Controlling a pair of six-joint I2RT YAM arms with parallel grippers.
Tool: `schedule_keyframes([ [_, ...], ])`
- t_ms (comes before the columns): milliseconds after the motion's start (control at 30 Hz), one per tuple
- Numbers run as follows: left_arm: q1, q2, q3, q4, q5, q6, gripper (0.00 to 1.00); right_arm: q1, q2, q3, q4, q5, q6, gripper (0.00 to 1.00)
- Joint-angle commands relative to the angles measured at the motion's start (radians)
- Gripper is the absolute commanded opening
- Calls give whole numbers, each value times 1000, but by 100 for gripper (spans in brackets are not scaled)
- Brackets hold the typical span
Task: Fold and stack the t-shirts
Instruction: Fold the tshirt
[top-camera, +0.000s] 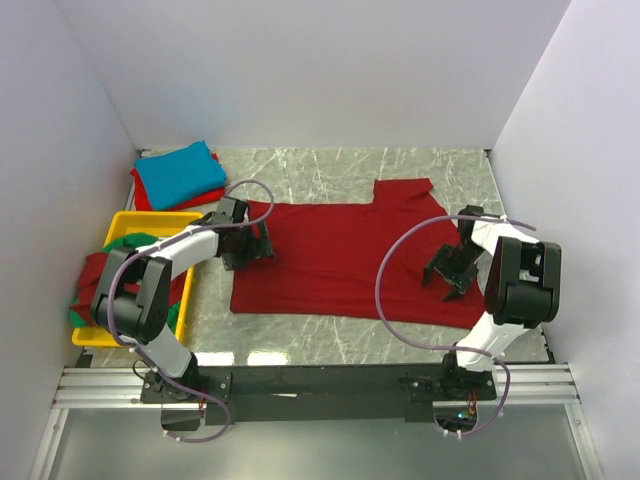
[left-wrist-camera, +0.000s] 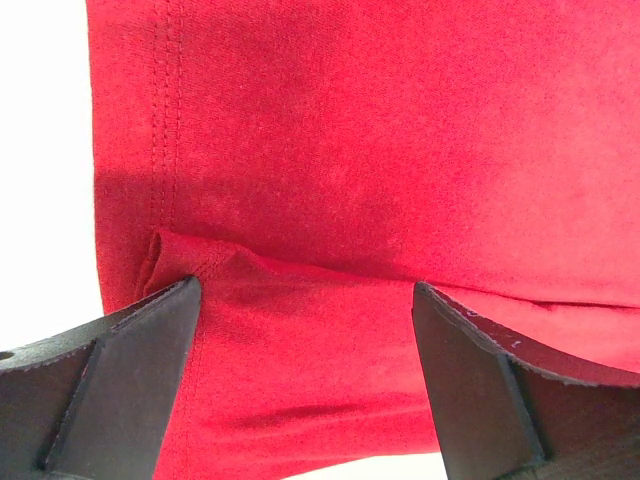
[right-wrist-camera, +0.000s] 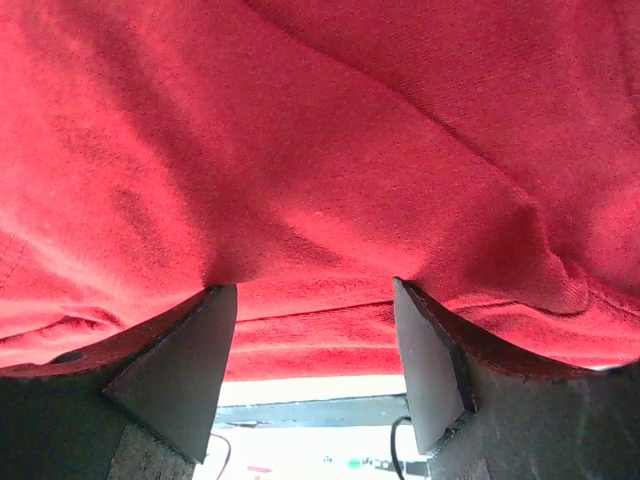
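A dark red t-shirt (top-camera: 345, 255) lies spread flat across the middle of the marble table. My left gripper (top-camera: 250, 247) is open, down on the shirt's left hem; in the left wrist view (left-wrist-camera: 305, 300) its fingers straddle a small raised fold of red cloth (left-wrist-camera: 300, 200). My right gripper (top-camera: 452, 272) is open over the shirt's right part; in the right wrist view (right-wrist-camera: 315, 300) its fingers press into red cloth (right-wrist-camera: 300, 150) near an edge. A folded turquoise shirt (top-camera: 180, 173) lies on a folded red one at the back left. Green (top-camera: 135, 242) and red shirts lie crumpled in the tray.
A yellow plastic tray (top-camera: 160, 218) stands at the left edge of the table and holds crumpled shirts that spill over its left side. White walls close in the table at the back and both sides. A black rail (top-camera: 320, 378) runs along the near edge.
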Motion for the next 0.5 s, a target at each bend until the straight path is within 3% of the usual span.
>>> schedule_keyframes([
  [0,4,-33,-25,-119,18,17,94,-21,-58,-45,-48,95,32,71],
  [267,4,-118,-23,-188,82,-4,95,-26,-144,-53,-73,98,58,71],
  [467,16,-97,197,-296,72,39,96,-26,-192,96,-117,88,42,71],
])
